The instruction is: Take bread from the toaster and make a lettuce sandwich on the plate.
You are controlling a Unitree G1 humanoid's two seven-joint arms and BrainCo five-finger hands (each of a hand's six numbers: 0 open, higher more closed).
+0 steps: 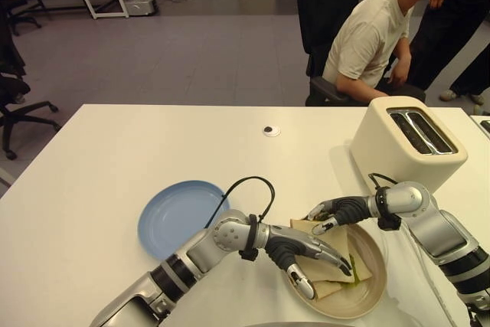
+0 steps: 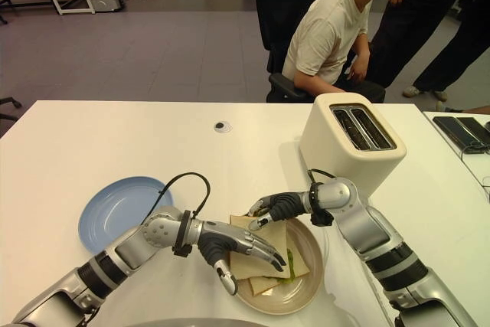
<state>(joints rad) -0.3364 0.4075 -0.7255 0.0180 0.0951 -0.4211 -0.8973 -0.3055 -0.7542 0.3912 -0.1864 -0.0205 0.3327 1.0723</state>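
A beige plate (image 1: 369,302) near the table's front holds two bread slices (image 1: 335,259) stacked, with a strip of green lettuce (image 1: 351,267) showing between them at the right edge. My left hand (image 1: 302,253) lies over the left side of the sandwich, its fingers spread and hovering just above the top slice. My right hand (image 1: 331,211) sits at the plate's far rim, fingertips touching the back corner of the top slice. The cream toaster (image 1: 406,143) stands at the back right, and its slots look empty.
A blue plate (image 1: 178,217) lies left of the beige one, with a black cable looping over its right rim. A small round black-and-white insert (image 1: 271,131) sits in the tabletop farther back. A dark phone (image 2: 462,131) lies at the far right.
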